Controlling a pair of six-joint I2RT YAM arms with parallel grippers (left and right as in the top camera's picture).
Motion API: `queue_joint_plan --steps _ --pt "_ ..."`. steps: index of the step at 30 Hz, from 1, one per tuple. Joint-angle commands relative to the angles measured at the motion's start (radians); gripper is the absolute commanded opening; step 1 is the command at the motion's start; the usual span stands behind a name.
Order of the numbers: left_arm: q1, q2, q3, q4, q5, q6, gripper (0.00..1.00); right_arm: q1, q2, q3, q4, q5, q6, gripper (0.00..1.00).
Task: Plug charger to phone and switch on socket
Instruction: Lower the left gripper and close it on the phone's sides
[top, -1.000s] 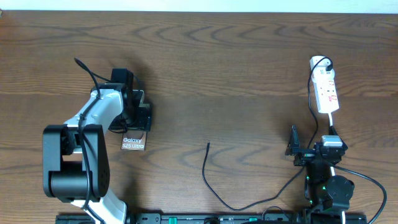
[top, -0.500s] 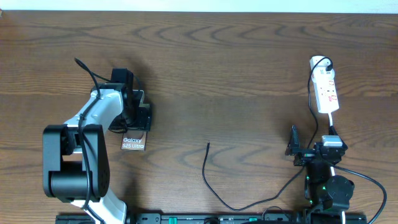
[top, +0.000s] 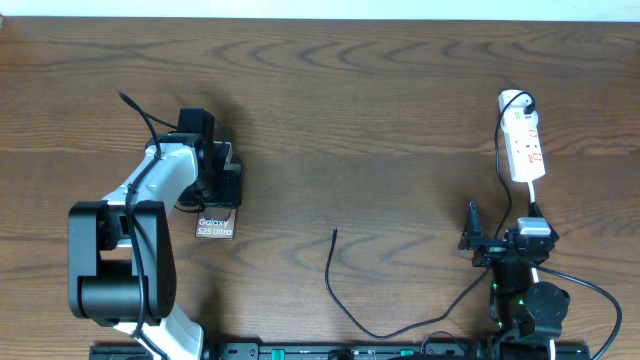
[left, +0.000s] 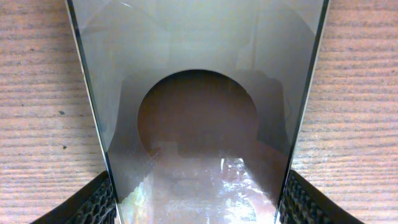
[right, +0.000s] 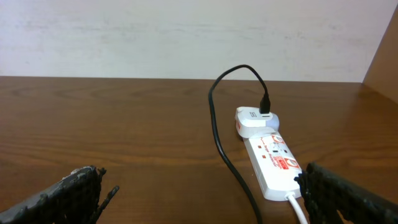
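Note:
The phone (top: 215, 228) lies flat on the left of the table, its glossy screen up and "Galaxy" lettering showing. My left gripper (top: 220, 200) is down over its far end. In the left wrist view the phone (left: 199, 93) fills the gap, and both fingers (left: 99, 202) press against its long edges. The charger (top: 330, 285) is a thin black cable; its free tip (top: 335, 232) lies at mid-table. It runs right and up to the socket (top: 525, 145), a white strip (right: 270, 158). My right gripper (top: 503, 222) stands open and empty just short of the socket.
The socket's white cord (top: 535, 195) runs back toward the right arm's base (top: 530, 305). The charger's black lead (right: 216, 124) arches off the white adapter (right: 255, 121) and crosses the wood between my right fingers. A pale wall (right: 186, 37) bounds the far table edge.
My left fingers have closed in onto the phone's edges, and the phone has shifted slightly and straightened. The right arm, the charger and the socket have not moved.

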Motion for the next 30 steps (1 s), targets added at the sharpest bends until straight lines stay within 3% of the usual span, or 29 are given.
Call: queue_joint_plan --steps 1,16,25,30 --pt "0.0 0.021 -0.01 0.008 0.013 0.008 0.5 0.003 -0.003 -0.001 -0.005 0.001 0.0 0.99" --pt "0.0 0.021 -0.01 0.011 0.013 0.008 0.35 0.003 -0.003 -0.001 -0.005 0.0 0.0 0.99" --pt "0.0 0.021 -0.01 0.011 0.013 0.008 0.09 0.003 -0.003 -0.001 -0.005 0.0 0.0 0.99" --pt "0.0 0.021 -0.01 0.012 0.013 0.008 0.08 0.003 -0.003 -0.001 -0.005 0.0 0.0 0.99"
